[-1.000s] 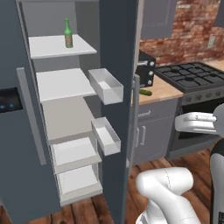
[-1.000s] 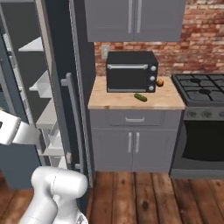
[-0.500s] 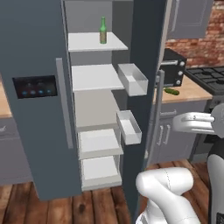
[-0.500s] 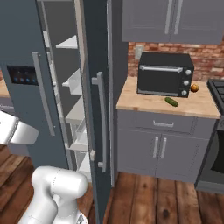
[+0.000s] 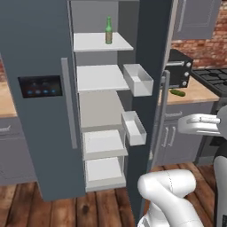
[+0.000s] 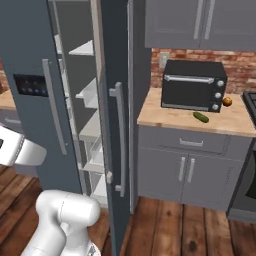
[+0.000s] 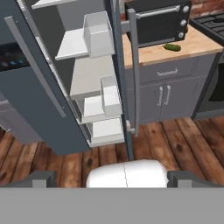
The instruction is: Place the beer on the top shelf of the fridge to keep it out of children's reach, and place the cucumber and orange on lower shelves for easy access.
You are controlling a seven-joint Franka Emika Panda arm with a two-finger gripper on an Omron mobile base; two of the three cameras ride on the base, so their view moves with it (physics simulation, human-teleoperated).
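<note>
Fridge (image 5: 44,111) open, beer (image 5: 108,30) upright on top shelf (image 5: 91,43), cucumber (image 6: 201,117) on wooden surface (image 6: 165,115) before black oven (image 6: 193,85), orange (image 6: 227,102) half hidden beside oven, jaws' state cannot be told, fingertips cut off.

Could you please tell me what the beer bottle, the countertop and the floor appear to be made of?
The beer looks like green glass: slim, long-necked, darker label band, though it is small here. The countertop looks like pale wood, butcher-block style: matte tan with faint grain. The floor looks like wooden planks: reddish-brown boards with dark seams and grain streaks. All are rendered, so these are appearances only.
</note>
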